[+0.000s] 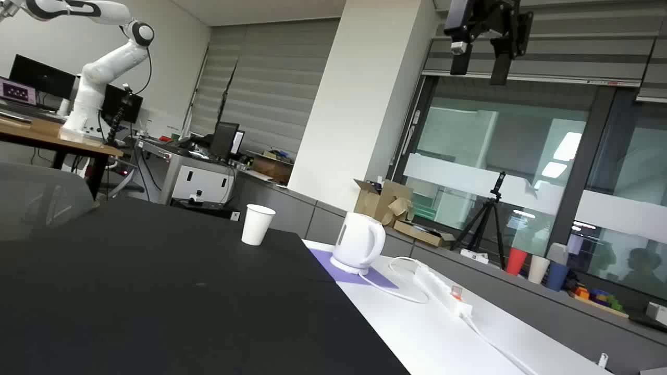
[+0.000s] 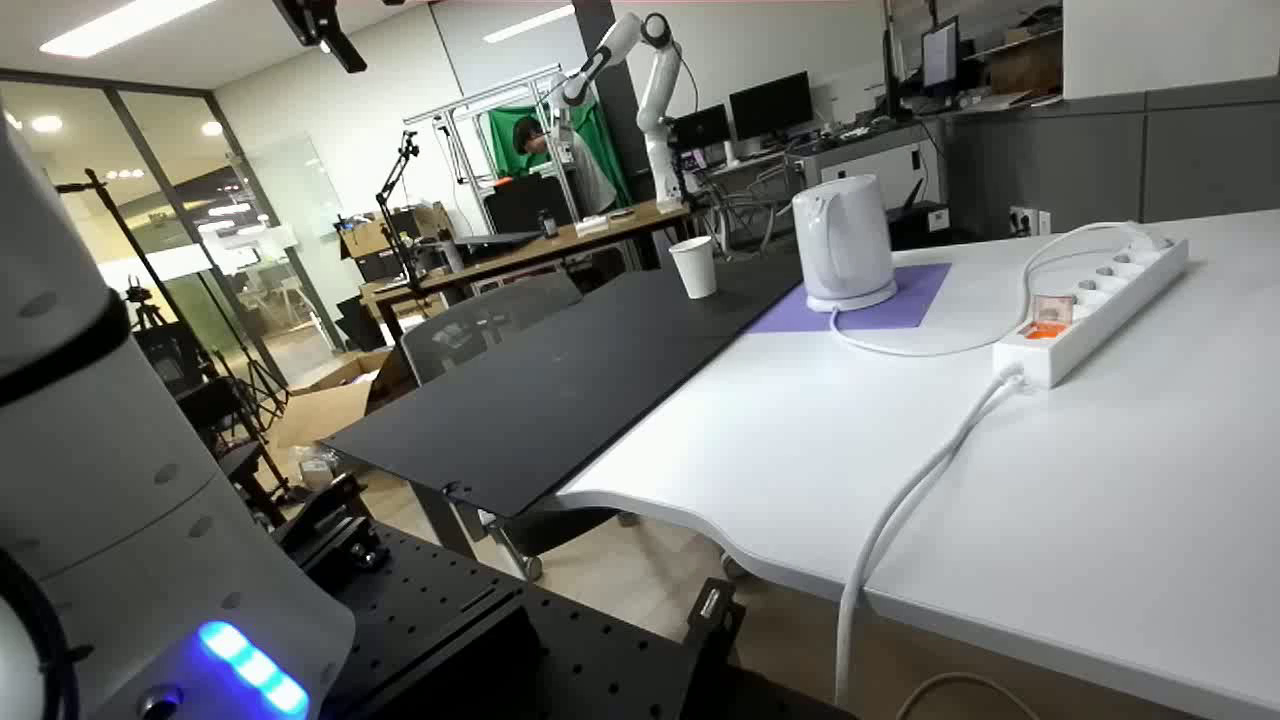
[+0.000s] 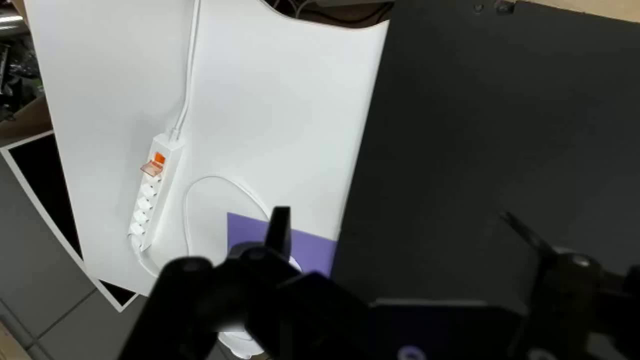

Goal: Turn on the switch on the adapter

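Note:
The adapter is a long white power strip (image 1: 440,289) on the white table, also seen in the exterior view (image 2: 1112,308) and in the wrist view (image 3: 161,196). Its orange switch (image 2: 1047,331) sits at the end where the thick cable leaves. The switch also shows in the wrist view (image 3: 159,157), with a clear flap (image 3: 152,168) standing raised beside it. Whether it is on or off cannot be told. My gripper (image 1: 479,70) is open and empty, high above the tables. In the wrist view its spread fingers (image 3: 393,213) are to the right of the adapter, only the right one over the black surface.
A white kettle (image 2: 845,240) stands on a purple sheet (image 2: 922,285); its cord runs to the adapter. A white paper cup (image 2: 694,268) stands on the black surface (image 2: 560,390). The adapter's thick cable (image 2: 930,460) crosses the white table (image 2: 740,440) and hangs over its edge.

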Available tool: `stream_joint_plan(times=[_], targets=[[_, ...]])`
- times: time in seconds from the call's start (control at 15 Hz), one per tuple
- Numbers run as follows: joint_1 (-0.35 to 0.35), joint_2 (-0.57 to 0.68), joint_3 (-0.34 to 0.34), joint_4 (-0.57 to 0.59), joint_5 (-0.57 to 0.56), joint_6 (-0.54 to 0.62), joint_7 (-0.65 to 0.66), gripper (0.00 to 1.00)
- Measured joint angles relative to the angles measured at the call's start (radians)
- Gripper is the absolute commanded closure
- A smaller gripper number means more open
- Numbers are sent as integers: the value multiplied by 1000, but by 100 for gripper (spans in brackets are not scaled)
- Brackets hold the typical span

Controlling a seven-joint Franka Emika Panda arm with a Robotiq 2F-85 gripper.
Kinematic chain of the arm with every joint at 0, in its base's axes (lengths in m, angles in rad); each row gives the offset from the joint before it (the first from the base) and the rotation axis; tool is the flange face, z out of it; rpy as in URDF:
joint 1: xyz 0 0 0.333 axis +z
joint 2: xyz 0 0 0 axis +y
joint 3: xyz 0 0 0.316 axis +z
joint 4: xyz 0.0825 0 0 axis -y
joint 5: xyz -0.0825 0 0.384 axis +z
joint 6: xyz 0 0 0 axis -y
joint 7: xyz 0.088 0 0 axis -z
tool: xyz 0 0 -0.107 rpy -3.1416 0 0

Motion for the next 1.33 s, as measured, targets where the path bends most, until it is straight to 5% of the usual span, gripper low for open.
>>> stream_joint_plan(times=[1.07,1.13,1.33], targets=[[0,0,-13,-6,-22,26,8,0],[-10,2,-26,-17,-44,62,15,25],[-74,31,-95,-65,-117,215,24,40]])
